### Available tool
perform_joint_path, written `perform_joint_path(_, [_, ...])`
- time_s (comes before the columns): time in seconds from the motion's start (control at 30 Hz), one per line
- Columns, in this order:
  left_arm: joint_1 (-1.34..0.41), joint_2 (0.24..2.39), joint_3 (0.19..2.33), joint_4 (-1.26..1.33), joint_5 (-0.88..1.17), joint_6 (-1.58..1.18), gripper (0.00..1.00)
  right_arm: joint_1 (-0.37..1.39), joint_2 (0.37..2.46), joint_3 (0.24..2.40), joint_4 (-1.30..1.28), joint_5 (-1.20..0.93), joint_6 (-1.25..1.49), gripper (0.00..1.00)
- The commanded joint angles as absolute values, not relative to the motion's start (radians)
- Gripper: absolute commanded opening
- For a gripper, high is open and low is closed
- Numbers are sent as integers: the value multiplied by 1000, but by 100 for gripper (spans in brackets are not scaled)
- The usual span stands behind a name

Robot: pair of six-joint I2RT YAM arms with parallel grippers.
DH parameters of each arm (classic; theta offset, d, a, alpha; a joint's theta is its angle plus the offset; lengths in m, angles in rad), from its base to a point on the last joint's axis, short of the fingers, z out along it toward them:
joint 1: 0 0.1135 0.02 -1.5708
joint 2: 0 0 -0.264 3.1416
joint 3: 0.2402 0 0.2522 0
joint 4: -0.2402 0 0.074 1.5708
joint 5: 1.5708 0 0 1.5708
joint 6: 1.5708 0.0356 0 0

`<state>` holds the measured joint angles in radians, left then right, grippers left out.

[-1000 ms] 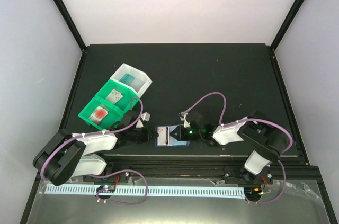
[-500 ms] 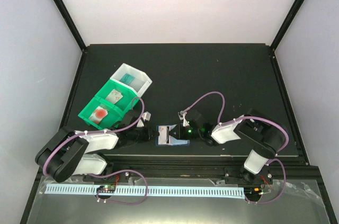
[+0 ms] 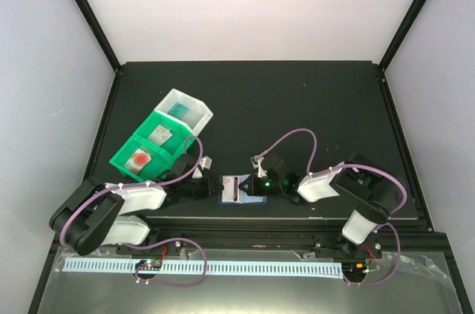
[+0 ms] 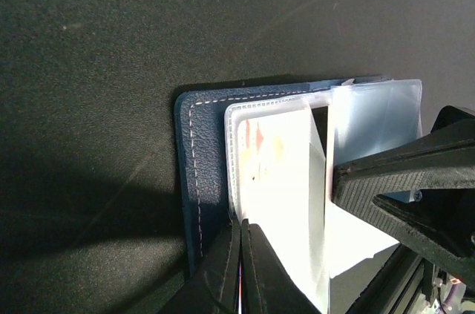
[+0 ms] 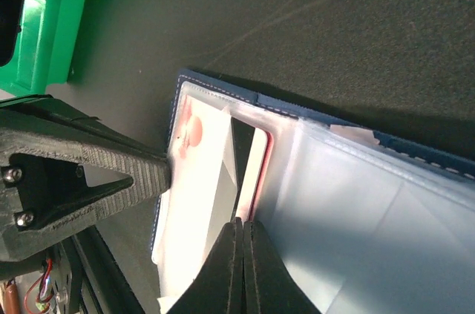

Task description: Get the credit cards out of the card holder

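Observation:
The navy card holder [image 3: 239, 191] lies open near the table's front edge, between both grippers. In the left wrist view its navy cover [image 4: 204, 151] frames a clear pocket holding a pale credit card [image 4: 278, 173] with red marks. My left gripper [image 4: 241, 231] is shut on the holder's left pocket edge. In the right wrist view my right gripper [image 5: 242, 226] is shut on a red-orange-edged card [image 5: 257, 169] standing up out of the pocket, beside the pale card [image 5: 197, 180]. The left gripper's fingers [image 5: 82, 173] press on the holder's left edge.
Green bins [image 3: 145, 151] and a white bin [image 3: 183, 111], each with a card inside, stand at the back left of the holder. The table's front rail [image 3: 245, 225] runs just below the holder. A green bin corner shows in the right wrist view [image 5: 44, 24].
The right gripper has stayed in place over the holder, and the pale flap inside the holder has risen a little. The left arm has barely moved.

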<state>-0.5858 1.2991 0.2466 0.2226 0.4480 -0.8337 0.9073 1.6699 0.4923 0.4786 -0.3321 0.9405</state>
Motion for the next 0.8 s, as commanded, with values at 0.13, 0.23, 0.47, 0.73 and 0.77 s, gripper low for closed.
perform_joint_path(0.13, [-601, 1329, 236, 94, 374, -832, 1, 906, 1632, 472, 518, -352, 925, 5])
perform_joint_path(0.23, [-601, 1330, 235, 94, 372, -833, 2, 907, 1639, 476, 524, -350, 930, 12])
perform_joint_path(0.47, [-601, 1331, 232, 99, 374, -837, 2, 906, 1682, 495, 545, -372, 940, 16])
perform_joint_path(0.73, [-602, 1353, 233, 116, 380, -840, 2, 907, 1688, 511, 544, -381, 920, 6])
perform_joint_path(0.77, [-604, 1354, 235, 116, 380, -841, 2, 907, 1689, 512, 545, -384, 917, 2])
